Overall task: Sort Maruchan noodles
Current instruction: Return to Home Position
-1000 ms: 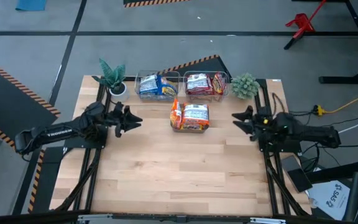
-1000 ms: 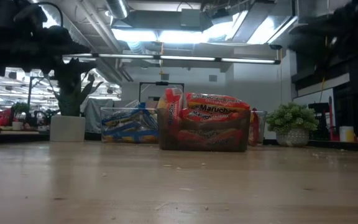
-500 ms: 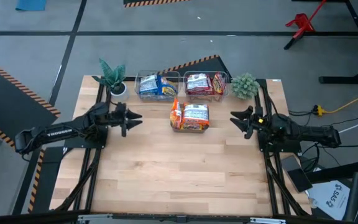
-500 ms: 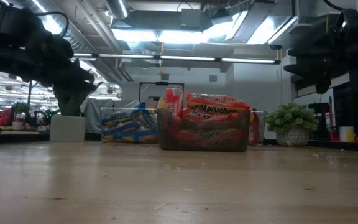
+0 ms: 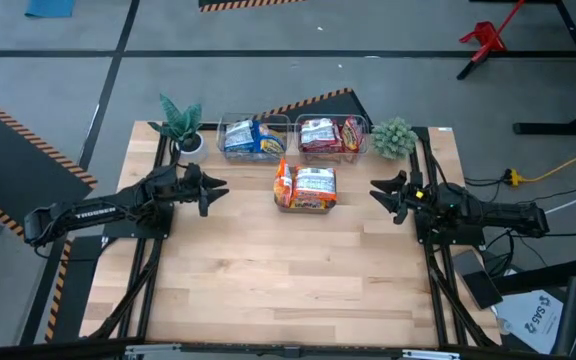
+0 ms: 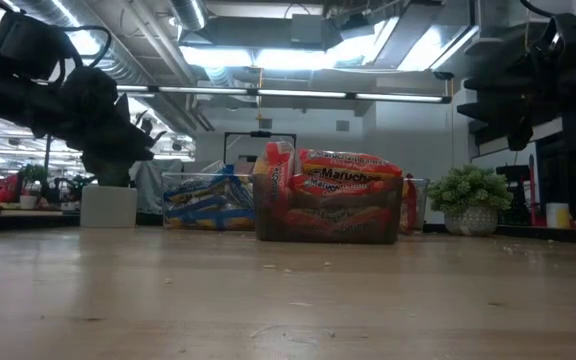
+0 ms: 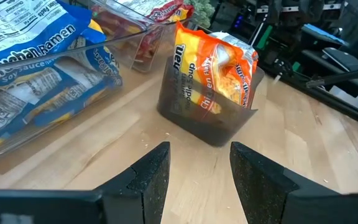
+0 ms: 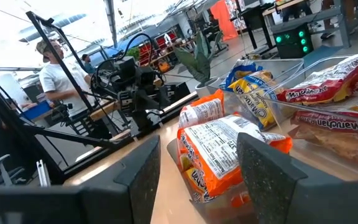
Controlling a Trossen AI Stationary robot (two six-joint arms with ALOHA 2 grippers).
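Orange and red Maruchan noodle packets (image 5: 306, 187) stand and lie in the dark grey tray (image 7: 207, 127) at the table's middle far part; one orange packet (image 7: 213, 71) stands upright on its edge at the tray's left end. Blue-white packets (image 5: 251, 138) fill the left clear bin and red-white packets (image 5: 328, 135) fill the right clear bin, both behind the tray. My left gripper (image 5: 208, 189) hovers open to the left of the tray, pointing at it. My right gripper (image 5: 380, 192) hovers open to the tray's right, also facing it. Neither touches anything.
A spiky potted plant (image 5: 181, 122) stands at the far left and a bushy one (image 5: 393, 137) at the far right, flanking the bins. The wooden table's near half (image 5: 288, 280) is bare. A person (image 8: 51, 68) stands in the room beyond the table.
My left gripper has come down from high above the table and tipped lower, shifting slightly toward the far edge. My right gripper also dropped a little and edged toward the tray early on, then held still. The packets have not moved.
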